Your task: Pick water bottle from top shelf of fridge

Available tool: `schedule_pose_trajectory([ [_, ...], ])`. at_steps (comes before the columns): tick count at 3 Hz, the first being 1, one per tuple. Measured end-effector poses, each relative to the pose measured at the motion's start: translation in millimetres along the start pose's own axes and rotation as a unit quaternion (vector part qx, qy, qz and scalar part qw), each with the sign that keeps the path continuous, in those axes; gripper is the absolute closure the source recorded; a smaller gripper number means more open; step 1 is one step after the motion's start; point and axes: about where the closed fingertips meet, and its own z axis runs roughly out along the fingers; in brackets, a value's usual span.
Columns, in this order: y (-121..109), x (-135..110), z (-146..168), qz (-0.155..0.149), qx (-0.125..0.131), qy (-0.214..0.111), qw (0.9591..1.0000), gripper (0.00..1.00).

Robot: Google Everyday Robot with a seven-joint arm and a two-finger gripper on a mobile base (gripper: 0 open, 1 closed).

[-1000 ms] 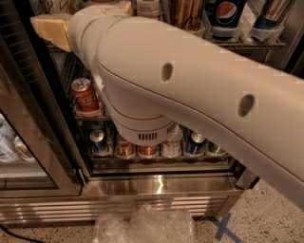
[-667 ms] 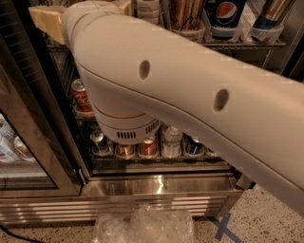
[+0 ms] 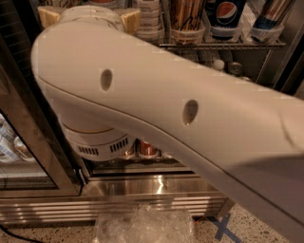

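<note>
My white arm (image 3: 156, 109) fills most of the camera view in front of the open fridge (image 3: 156, 187). My gripper (image 3: 88, 10) is at the top left, reaching into the fridge at the level of the highest shelf in view. It is mostly hidden behind my wrist, and only tan parts show on either side. That shelf is a wire rack (image 3: 223, 46) carrying clear drink trays (image 3: 187, 33). The water bottle is hidden from me. What the gripper holds, if anything, is hidden.
A Pepsi bottle (image 3: 227, 14) and other drinks stand in the trays at the top right. A white-capped bottle (image 3: 218, 64) sits below that rack. Cans (image 3: 147, 148) show under my arm on the lowest rack. The glass door (image 3: 28, 142) stands at left. Crumpled clear plastic (image 3: 142, 225) lies on the floor.
My arm has swung across and closer to the camera, now covering the red can and most of the lower cans. The tan gripper part right of my wrist now shows more clearly along the top edge.
</note>
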Motion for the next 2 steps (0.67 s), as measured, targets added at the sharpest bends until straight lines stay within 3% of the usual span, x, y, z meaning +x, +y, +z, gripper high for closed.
schedule_pose_trajectory([
  [2, 2.3, -5.3, -4.0, 0.006, 0.009, -0.006, 0.9999, 0.00],
])
